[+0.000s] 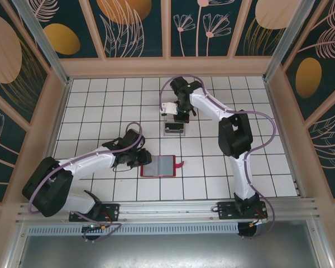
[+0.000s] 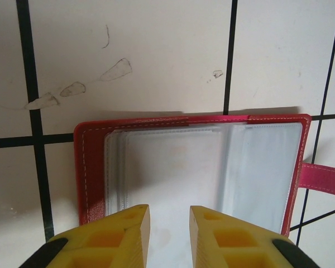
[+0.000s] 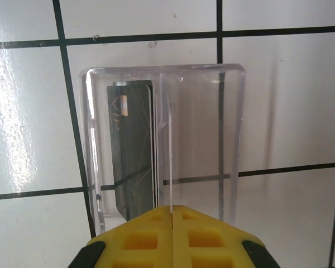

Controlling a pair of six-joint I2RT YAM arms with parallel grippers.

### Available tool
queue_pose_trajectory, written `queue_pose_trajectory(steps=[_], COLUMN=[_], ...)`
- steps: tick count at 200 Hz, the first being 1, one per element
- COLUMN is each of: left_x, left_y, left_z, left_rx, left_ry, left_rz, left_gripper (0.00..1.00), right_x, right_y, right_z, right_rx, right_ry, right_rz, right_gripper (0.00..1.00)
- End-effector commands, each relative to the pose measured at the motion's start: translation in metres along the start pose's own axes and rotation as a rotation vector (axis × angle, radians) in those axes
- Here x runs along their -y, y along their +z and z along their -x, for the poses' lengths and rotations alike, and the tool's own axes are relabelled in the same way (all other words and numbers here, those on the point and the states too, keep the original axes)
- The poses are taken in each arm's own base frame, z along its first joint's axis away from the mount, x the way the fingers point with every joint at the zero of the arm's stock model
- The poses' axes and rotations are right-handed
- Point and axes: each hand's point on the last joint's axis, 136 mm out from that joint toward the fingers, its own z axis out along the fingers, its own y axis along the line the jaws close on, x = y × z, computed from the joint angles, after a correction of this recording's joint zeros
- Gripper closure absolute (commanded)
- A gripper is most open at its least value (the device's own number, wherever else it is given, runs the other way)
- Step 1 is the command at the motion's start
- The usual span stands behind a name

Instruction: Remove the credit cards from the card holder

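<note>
The card holder (image 1: 159,166), a red wallet, lies open on the tiled table with its tab (image 2: 324,178) pointing right. Its greyish clear pockets (image 2: 190,162) face up. My left gripper (image 2: 170,223) sits low over the wallet's left edge. Its jaws stand a little apart and nothing shows between them. My right gripper (image 3: 172,207) is shut, hovering just above the middle divider of a clear plastic tray (image 3: 234,139). A stack of dark grey credit cards (image 3: 131,151) lies in the tray's left compartment. I see no cards in the wallet's pockets.
The clear tray (image 1: 173,128) stands about two tiles behind the wallet, and its right compartment holds nothing. The left arm (image 1: 89,167) reaches in from the near left. The right arm (image 1: 234,134) arches over the table's right half. Walls fence in the table.
</note>
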Motion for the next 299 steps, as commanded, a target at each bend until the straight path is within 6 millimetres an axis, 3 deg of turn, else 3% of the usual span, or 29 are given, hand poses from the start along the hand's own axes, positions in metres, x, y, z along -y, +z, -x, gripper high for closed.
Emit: queue_pose_trajectory(steps=[1, 19, 59, 81, 138, 189, 219, 270, 299], left_x=[-0.006, -0.007, -0.008, -0.006, -0.007, -0.004, -0.003, -0.003, -0.001], left_y=[-0.003, -0.004, -0.004, -0.004, -0.004, -0.005, -0.004, -0.001, -0.001], left_z=[-0.002, -0.003, -0.003, -0.002, -0.002, 0.005, 0.008, 0.013, 0.017], left_rx=[0.006, 0.008, 0.007, 0.01, 0.011, 0.035, 0.037, 0.047, 0.055], left_ry=[-0.018, -0.021, -0.019, -0.016, -0.017, -0.009, 0.008, 0.022, 0.033], left_rz=[0.022, 0.024, 0.028, 0.027, 0.029, 0.03, 0.034, 0.048, 0.052], left_gripper=[0.74, 0.74, 0.74, 0.74, 0.74, 0.74, 0.74, 0.74, 0.74], right_x=[-0.004, 0.0, 0.019, 0.029, 0.058, 0.038, 0.022, -0.016, -0.036], right_y=[0.004, 0.005, -0.007, -0.015, -0.034, -0.068, -0.072, -0.076, -0.077], right_z=[-0.002, -0.003, 0.004, 0.007, 0.003, 0.025, 0.027, 0.038, 0.047], right_rx=[-0.005, -0.011, 0.008, 0.014, -0.025, 0.111, 0.16, 0.292, 0.4], right_ry=[0.016, 0.017, 0.009, -0.001, -0.004, 0.039, 0.132, 0.407, 0.638], right_rz=[0.04, 0.023, -0.075, -0.136, -0.319, -0.334, -0.329, -0.245, -0.178], right_gripper=[1.0, 1.0, 0.74, 0.65, 0.62, 0.62, 0.62, 0.63, 0.69])
